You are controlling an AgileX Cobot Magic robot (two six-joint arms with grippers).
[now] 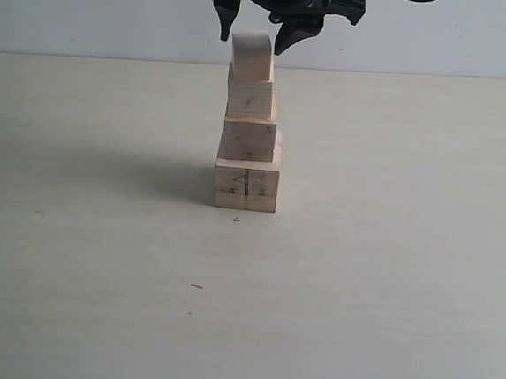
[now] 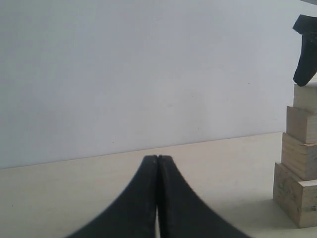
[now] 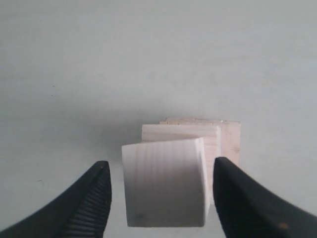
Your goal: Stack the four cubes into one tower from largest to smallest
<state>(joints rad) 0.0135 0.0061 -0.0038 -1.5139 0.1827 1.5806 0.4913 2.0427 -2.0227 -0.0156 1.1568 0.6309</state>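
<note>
four-cube tower [image 1: 250, 145], right gripper [image 1: 256, 37] spread around top cube [image 1: 252, 58]

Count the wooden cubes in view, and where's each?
4, all in one column: largest cube at the base, second cube on it, third cube above, smallest cube on top, between the open jaws of the right gripper. None look hidden.

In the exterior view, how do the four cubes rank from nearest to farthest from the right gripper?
Going down from the right gripper:
1. Smallest cube: on top, between the open jaws.
2. Second-smallest cube: directly under it.
3. Second-largest cube: one level above the bottom.
4. Largest cube: at the bottom.
</note>
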